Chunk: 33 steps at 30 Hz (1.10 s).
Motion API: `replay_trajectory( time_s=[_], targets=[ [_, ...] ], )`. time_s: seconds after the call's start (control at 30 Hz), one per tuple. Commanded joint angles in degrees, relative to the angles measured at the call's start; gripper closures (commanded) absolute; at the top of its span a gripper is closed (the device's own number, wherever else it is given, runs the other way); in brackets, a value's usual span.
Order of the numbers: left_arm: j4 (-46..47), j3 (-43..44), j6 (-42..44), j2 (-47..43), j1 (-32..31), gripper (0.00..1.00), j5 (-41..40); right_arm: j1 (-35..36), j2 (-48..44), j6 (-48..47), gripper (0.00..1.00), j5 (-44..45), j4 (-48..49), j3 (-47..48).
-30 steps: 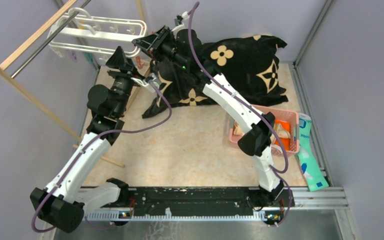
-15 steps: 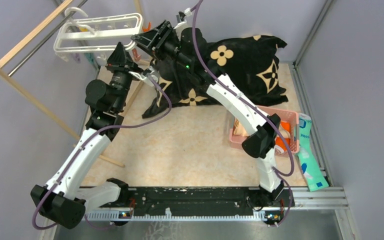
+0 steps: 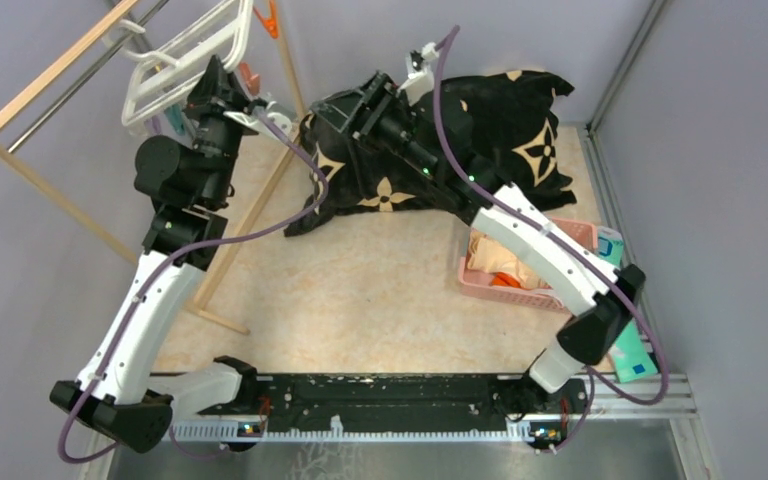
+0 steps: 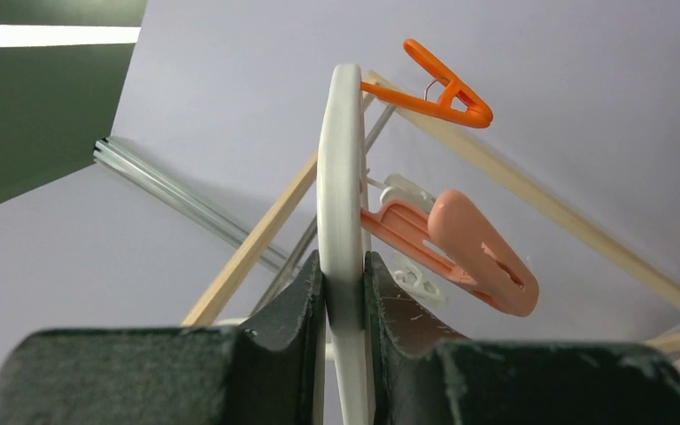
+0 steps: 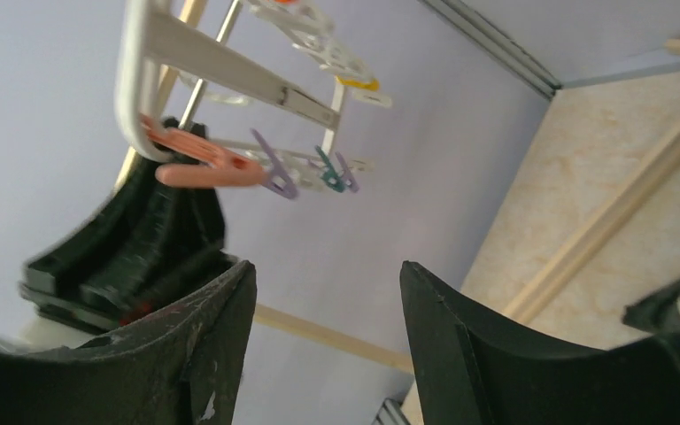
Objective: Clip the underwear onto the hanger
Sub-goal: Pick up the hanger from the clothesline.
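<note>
– Wooden rack (image 3: 60, 66) at the far-left corner, is that what the frame hangs by?
– Its hook sits up by the rack's top bar. The hanger (image 3: 185, 55) is white plastic, tilted steeply, with one orange clip (image 3: 268, 18) sticking up off its far end. The left gripper (image 3: 218, 85) has it by the rim.
– How firmly?
– In the left wrist view the left gripper (image 4: 345, 274) is clamped tight on the hanger (image 4: 341, 159), both fingers pressed flat to the rim. The orange clip (image 4: 434, 93) and a salmon-pink clip (image 4: 460, 252) stand just beyond it.
– What is in the way there?
– A slanted rack leg (image 3: 260, 190) stands between the left arm and the black cloth (image 3: 520, 130), which has beige flowers and lies heaped along the far edge.
– And the right gripper?
– The right gripper (image 3: 332, 108) hovers over the cloth's left end, apart from the frame. Its wrist view shows the right gripper (image 5: 328, 310) spread wide with nothing between the fingers, facing the hanger (image 5: 221, 62) and its dangling pink, purple and teal clips.
– Where is the underwear?
– The underwear (image 3: 487, 252) is bunched in the pink basket (image 3: 520, 297) near the right edge, touching an orange cloth (image 3: 515, 280). The right forearm crosses above the basket and hides part of it. A teal-and-white packet (image 3: 636, 355) lies just beside it at the right edge.
</note>
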Motion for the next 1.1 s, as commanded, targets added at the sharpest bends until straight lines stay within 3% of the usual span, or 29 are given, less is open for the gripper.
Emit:
replay_trajectory(
  time_s=[0.0,0.33,0.8,1.07],
  targets=[
    [2.27,10.37,-3.78,0.13,0.30,0.98,0.09,-0.86,-9.57,-4.77,0.39,5.41,5.01,-8.37],
    [-1.85,22.41,-13.05,4.25,0.26,0.97,-4.45,-2.22,-16.73,-3.43,0.39,6.26,6.47,-22.29],
    [-6.92,20.80,-14.53,8.09,0.29,0.94,-16.66,-3.67,-23.54,-5.47,0.39,8.92,2.58,-29.65],
    [-15.16,11.97,-23.82,3.12,0.15,1.00,-8.17,-5.15,-28.29,-8.42,0.39,11.44,-0.68,-32.54]
  ],
)
